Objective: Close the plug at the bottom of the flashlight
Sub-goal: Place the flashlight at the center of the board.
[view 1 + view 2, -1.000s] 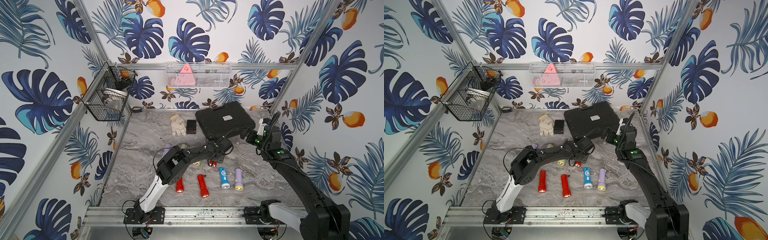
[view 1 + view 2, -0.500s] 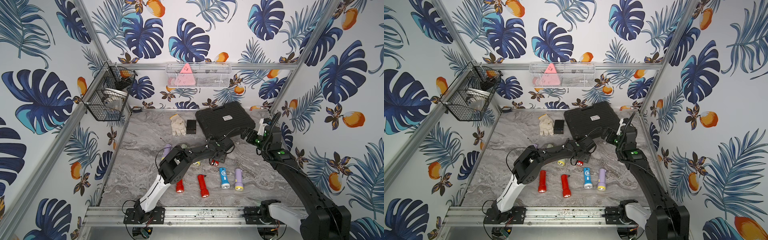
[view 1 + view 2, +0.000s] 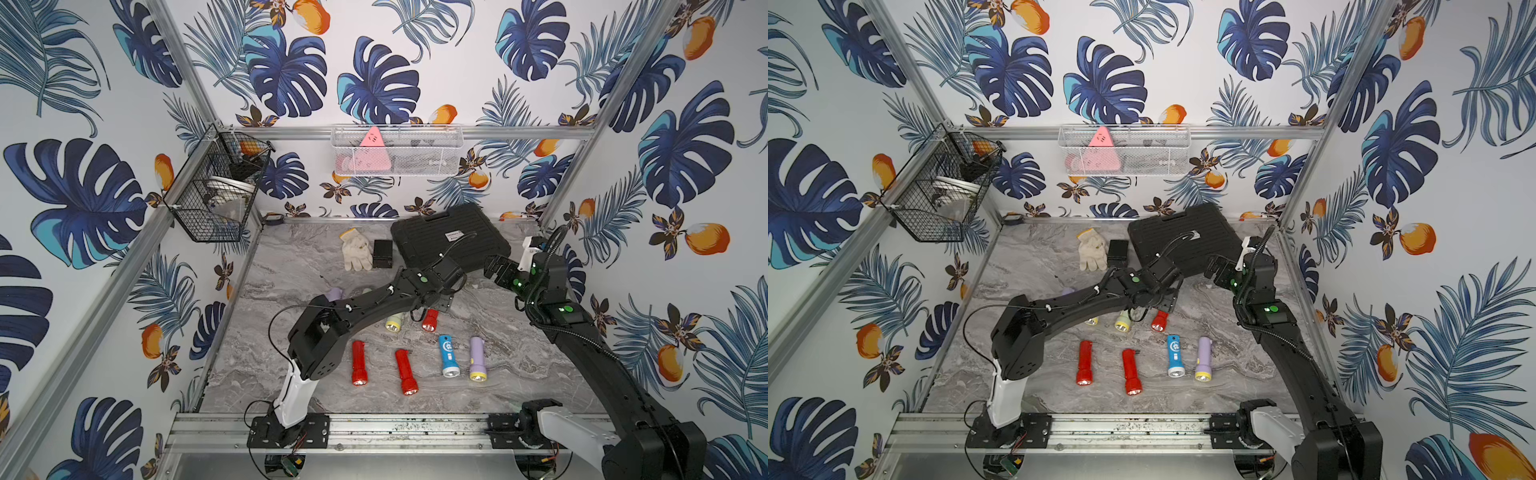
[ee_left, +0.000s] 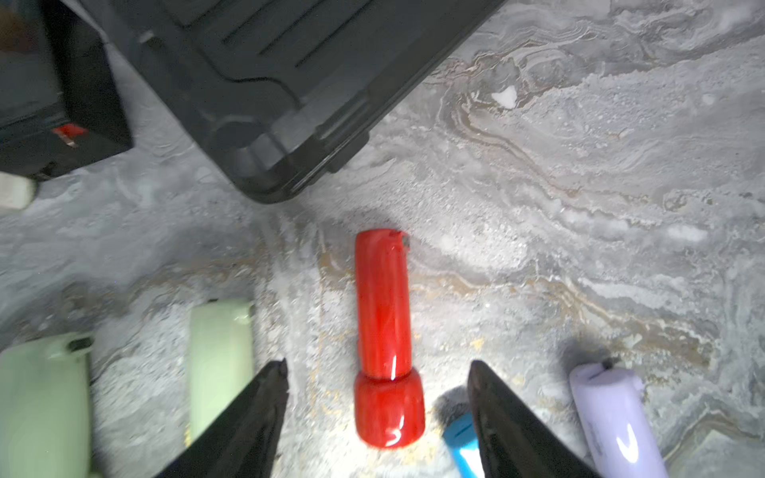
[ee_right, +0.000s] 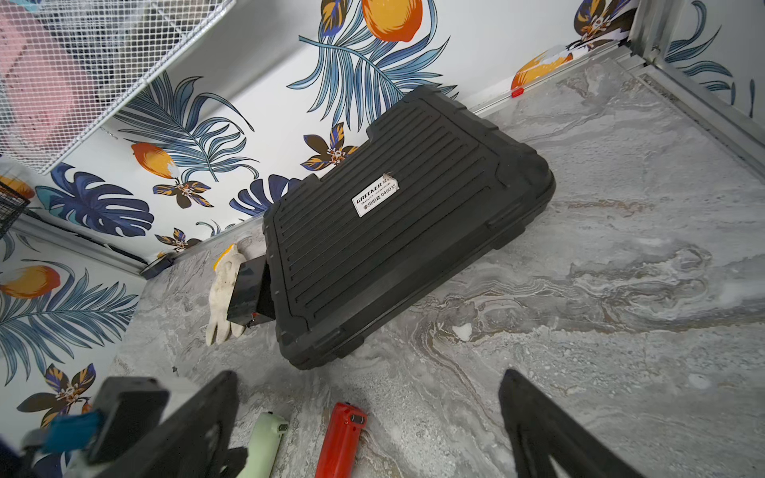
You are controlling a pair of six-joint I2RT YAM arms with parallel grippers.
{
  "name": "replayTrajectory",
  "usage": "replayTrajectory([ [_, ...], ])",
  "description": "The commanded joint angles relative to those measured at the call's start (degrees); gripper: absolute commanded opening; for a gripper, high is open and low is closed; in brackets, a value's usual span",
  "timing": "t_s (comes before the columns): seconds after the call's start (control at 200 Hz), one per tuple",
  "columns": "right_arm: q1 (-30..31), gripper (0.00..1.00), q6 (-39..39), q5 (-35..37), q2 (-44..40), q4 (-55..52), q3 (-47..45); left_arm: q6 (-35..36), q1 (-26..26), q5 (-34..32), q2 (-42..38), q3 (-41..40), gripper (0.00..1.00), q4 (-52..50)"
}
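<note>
A red flashlight (image 4: 383, 323) lies on the marble table, lens end toward my left wrist camera. It also shows in both top views as the red flashlight (image 3: 430, 321) (image 3: 1159, 321). At its tail end sits a small grey plug (image 4: 402, 239), seen as a dark plug (image 5: 357, 419) in the right wrist view; whether it is fully seated I cannot tell. My left gripper (image 4: 378, 366) hangs open just above the flashlight's head, one finger on each side, touching nothing. My right gripper (image 5: 369, 375) is wide open and empty, hovering near the black case (image 3: 449, 239).
Pale green flashlights (image 4: 219, 364) and a lilac one (image 4: 612, 418) lie beside the red one. Nearer the front are two red flashlights (image 3: 358, 362), a blue one (image 3: 448, 354) and a purple one (image 3: 477, 358). A glove (image 3: 356, 249) and a small black box (image 3: 382, 253) lie at the back.
My left gripper was partly closed a second ago and now stands open over the red flashlight, which lies free on the table. The right arm has not moved.
</note>
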Motion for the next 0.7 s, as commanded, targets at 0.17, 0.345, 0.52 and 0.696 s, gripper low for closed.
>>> replayTrajectory([
  [0.17, -0.1, 1.00, -1.5, -0.4, 2.1, -0.7, 1.3, -0.1, 6.3, -0.8, -18.9, -18.0, 0.73, -4.8],
  [0.345, -0.1, 1.00, -2.5, -0.4, 3.5, -1.0, 1.8, -1.7, 9.5, -0.6, -29.2, -28.3, 0.73, -6.1],
  [0.52, -0.1, 1.00, -2.4, -1.4, 4.1, -0.4, 1.7, -2.6, 12.6, 0.7, -34.2, -37.1, 0.72, -6.7],
  [0.696, -0.1, 1.00, -2.5, -1.1, 5.1, -0.8, 2.1, -2.2, 14.0, 2.5, -35.1, -42.7, 0.70, -3.6],
])
